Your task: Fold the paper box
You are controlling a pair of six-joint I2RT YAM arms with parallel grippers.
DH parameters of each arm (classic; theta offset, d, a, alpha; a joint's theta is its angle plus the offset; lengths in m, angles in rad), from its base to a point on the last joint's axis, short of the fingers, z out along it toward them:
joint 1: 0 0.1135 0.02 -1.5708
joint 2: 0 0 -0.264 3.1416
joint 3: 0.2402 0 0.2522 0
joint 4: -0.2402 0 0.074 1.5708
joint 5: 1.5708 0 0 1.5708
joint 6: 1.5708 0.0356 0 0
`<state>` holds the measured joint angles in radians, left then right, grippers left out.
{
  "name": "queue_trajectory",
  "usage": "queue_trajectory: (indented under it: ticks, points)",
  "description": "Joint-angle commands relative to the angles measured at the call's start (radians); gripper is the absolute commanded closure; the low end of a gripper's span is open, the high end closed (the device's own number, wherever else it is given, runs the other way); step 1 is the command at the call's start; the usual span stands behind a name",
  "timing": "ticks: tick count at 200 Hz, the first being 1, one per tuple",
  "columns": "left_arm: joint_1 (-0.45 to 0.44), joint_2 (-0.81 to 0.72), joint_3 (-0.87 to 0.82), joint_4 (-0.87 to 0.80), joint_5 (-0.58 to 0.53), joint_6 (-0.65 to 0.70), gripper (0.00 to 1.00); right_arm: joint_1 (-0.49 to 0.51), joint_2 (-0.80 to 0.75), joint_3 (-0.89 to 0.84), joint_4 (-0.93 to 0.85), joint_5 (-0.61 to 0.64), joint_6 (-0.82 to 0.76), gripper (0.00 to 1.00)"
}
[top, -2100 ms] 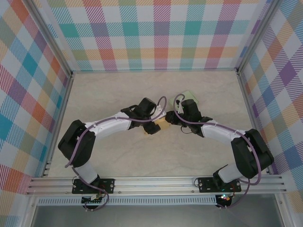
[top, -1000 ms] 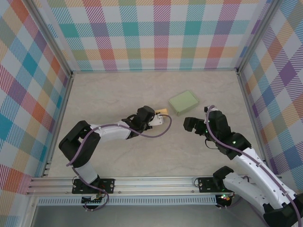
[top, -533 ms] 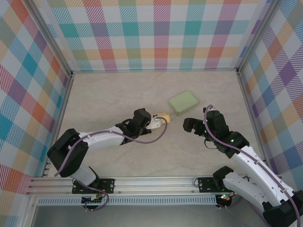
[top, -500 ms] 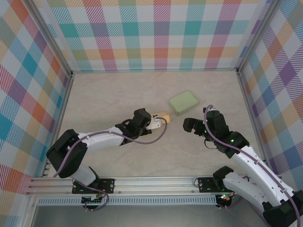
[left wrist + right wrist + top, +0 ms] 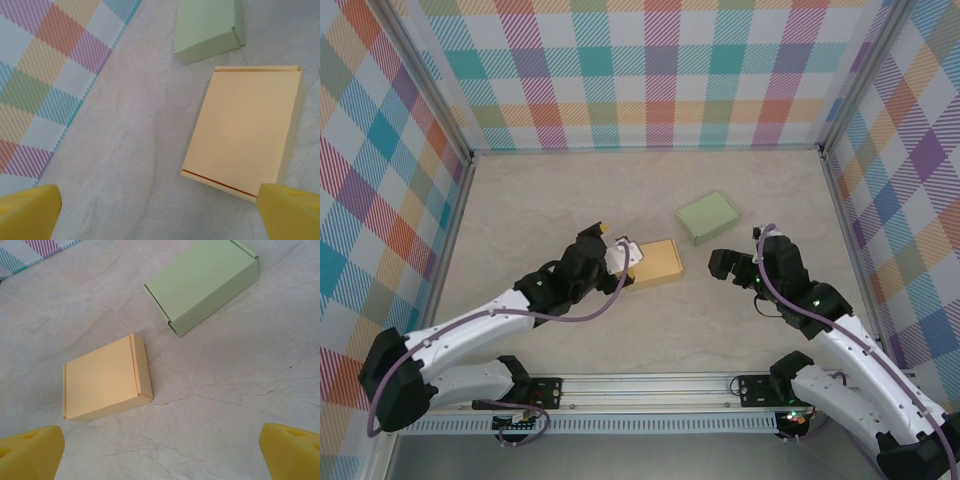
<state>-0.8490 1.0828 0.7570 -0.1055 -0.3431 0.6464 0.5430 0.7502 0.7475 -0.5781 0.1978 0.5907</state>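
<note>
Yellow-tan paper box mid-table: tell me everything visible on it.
The yellow-tan paper box is a flat rectangular carton of plain matte card, folded shut, with a crease line near each short end. It lies flat on the marbled table, lid face up, set askew to the table's edges and apart from the pale green paper box beyond it. Nothing is clamped on it.

Obstacles: flat tan closed paper box (image 5: pixel 655 262) mid-table; flat pale-green paper box (image 5: pixel 708 217) just beyond, narrow gap between. Bare marbled tabletop (image 5: pixel 540 200) around both. Three sides closed by checked walls (image 5: pixel 660 70).
</note>
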Motion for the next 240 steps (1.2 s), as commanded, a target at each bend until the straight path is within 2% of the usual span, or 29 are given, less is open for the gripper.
queue_trajectory:
  ticks: [1, 38, 56, 96, 120, 139, 169, 183, 201, 240]
  points:
    - [0.005, -0.089, -0.014, -0.015, -0.115, -0.145, 0.0, 0.002, -0.001, -0.016, 0.005, 0.017, -0.011, 0.0]
    - [0.13, -0.196, -0.053, -0.04, -0.248, -0.326, 0.0, 0.002, 0.003, -0.069, 0.123, 0.143, -0.104, 0.0]
    - [0.199, -0.222, -0.086, -0.027, -0.313, -0.412, 0.0, 0.002, 0.015, -0.114, 0.254, 0.167, -0.226, 0.0]
    - [0.364, -0.226, -0.178, 0.062, -0.363, -0.574, 0.0, -0.012, 0.082, -0.188, 0.483, 0.28, -0.405, 0.0]
    - [0.453, -0.179, -0.234, 0.155, -0.307, -0.58, 0.0, -0.038, 0.157, -0.231, 0.623, 0.296, -0.532, 0.0]
    - [0.505, -0.122, -0.296, 0.315, -0.279, -0.574, 0.0, -0.061, 0.211, -0.258, 0.732, 0.318, -0.619, 0.0]
    - [0.602, -0.011, -0.387, 0.585, -0.074, -0.576, 0.0, -0.135, 0.264, -0.324, 0.92, 0.276, -0.671, 0.0]
    - [0.621, 0.038, -0.381, 0.632, -0.023, -0.56, 0.0, -0.172, 0.29, -0.333, 0.952, 0.252, -0.673, 0.0]
    - [0.63, 0.087, -0.391, 0.7, -0.009, -0.53, 0.0, -0.215, 0.324, -0.346, 0.995, 0.22, -0.681, 0.0]
    - [0.68, 0.142, -0.444, 0.833, 0.063, -0.568, 0.0, -0.267, 0.367, -0.381, 1.077, 0.163, -0.706, 0.0]
